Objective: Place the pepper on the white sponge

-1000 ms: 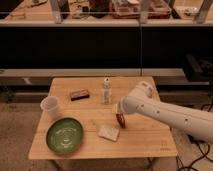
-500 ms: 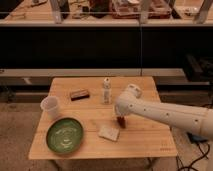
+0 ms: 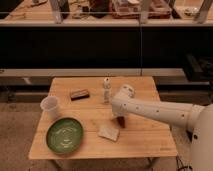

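Toward the right of the tabletop's [image 3: 145, 142] middle, the gripper [image 3: 120, 118] points down at the wood, just beside the far right corner of the white sponge [image 3: 109, 132]. The pepper [image 3: 120, 122] shows as a small dark red shape at the gripper's lower end, right of the sponge and not on it. Whether the gripper clasps it or has let it go cannot be told, since the white wrist housing hides the grip. Whether the pepper touches the wood cannot be told either.

The sponge lies flat near the middle of the front half, well clear of the front edge. A green plate [image 3: 65, 135] sits by the front left corner, with open wood between it and the sponge. A white cup [image 3: 50, 107] stands at the left edge, just behind the plate. A dark brown block [image 3: 80, 94] lies toward the far left, and a white bottle [image 3: 106, 90] stands upright near the middle of the far edge, close behind the arm's bend. The front right corner and the strip along the right edge are bare wood.

The arm [image 3: 155, 111] comes in low across the right edge, reaching leftward almost level above the tabletop. It then bends at a rounded joint near the bottle and turns down to the gripper.
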Tool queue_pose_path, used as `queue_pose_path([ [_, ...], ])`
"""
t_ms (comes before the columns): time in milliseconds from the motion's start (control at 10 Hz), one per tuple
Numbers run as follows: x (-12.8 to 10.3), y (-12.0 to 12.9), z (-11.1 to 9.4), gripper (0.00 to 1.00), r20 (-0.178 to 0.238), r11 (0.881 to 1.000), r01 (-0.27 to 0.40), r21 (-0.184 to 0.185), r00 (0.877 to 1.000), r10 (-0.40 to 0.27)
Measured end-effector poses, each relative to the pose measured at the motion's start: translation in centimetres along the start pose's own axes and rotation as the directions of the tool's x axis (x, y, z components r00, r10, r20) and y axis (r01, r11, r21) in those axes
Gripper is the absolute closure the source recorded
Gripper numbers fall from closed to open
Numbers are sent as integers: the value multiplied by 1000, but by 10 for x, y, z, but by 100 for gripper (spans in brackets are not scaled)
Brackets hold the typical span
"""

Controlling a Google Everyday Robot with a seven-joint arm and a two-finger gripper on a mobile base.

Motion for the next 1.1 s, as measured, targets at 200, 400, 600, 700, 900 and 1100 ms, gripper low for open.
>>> queue_pose_path([
  [200, 1, -4, 4, 62, 16, 999, -31, 26, 999, 30],
  [400, 1, -8, 1, 63, 22, 996, -61, 66, 998, 60],
  [600, 1, -15, -12, 63, 14, 994, -57, 96, 998, 56],
  [700, 1, -23, -25, 63, 0, 993, -37, 112, 999, 38],
  [900, 2, -34, -55, 63, -52, 990, 10, 139, 999, -3],
  [1100, -2, -51, -96, 63, -131, 979, 101, 176, 988, -78],
])
